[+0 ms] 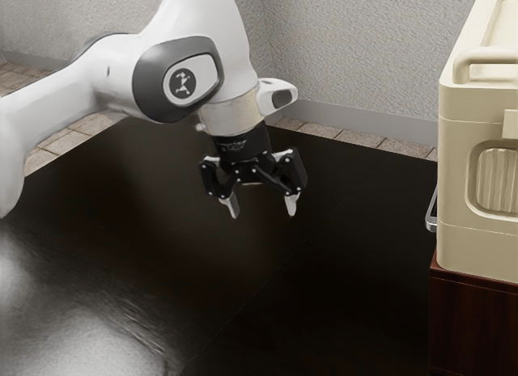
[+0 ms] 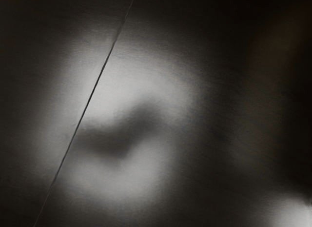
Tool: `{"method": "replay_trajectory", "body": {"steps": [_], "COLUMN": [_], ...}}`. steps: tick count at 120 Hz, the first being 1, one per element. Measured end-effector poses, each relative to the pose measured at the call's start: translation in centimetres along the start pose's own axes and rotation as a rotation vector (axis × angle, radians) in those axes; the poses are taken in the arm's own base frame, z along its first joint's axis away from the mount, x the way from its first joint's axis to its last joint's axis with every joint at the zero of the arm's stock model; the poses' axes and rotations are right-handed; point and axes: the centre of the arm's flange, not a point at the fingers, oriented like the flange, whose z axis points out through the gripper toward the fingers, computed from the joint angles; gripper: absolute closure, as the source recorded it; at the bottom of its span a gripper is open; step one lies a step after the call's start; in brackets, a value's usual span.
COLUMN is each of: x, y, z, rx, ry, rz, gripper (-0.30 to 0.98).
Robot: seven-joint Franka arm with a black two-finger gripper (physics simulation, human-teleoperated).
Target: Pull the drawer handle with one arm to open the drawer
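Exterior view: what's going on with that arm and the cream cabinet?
The arm is holding nothing: its gripper hangs open above the dark table. The job is to pull a drawer handle, apparently the metal one beside the cream cabinet at the exterior view's right. The gripper is well apart from it, so no pull is under way.

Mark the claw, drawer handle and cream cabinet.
Claw [image 1: 263, 208]: exterior view, midway between its fingertips.
Drawer handle [image 1: 430, 223]: exterior view, lower end of the metal bar.
Cream cabinet [image 1: 457, 182]: exterior view, side wall left of the recessed panel.
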Motion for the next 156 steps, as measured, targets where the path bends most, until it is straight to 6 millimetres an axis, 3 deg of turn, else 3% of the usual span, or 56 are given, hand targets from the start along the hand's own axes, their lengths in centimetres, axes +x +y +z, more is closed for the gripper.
{"method": "replay_trajectory", "body": {"steps": [26,40,75,156], "x": [3.6,3.3,4.7,4.9], "y": [3.5,5.0,7.3,12.2], "z": [0.3,0.2,2.9,5.2], "rx": [-0.066,-0.094,-0.219,-0.4], "ry": [0.047,0.065,0.038,0.063], "rz": [0.036,0.068,0.079,0.103], "gripper": [0.0,0.0,0.0,0.0]}}
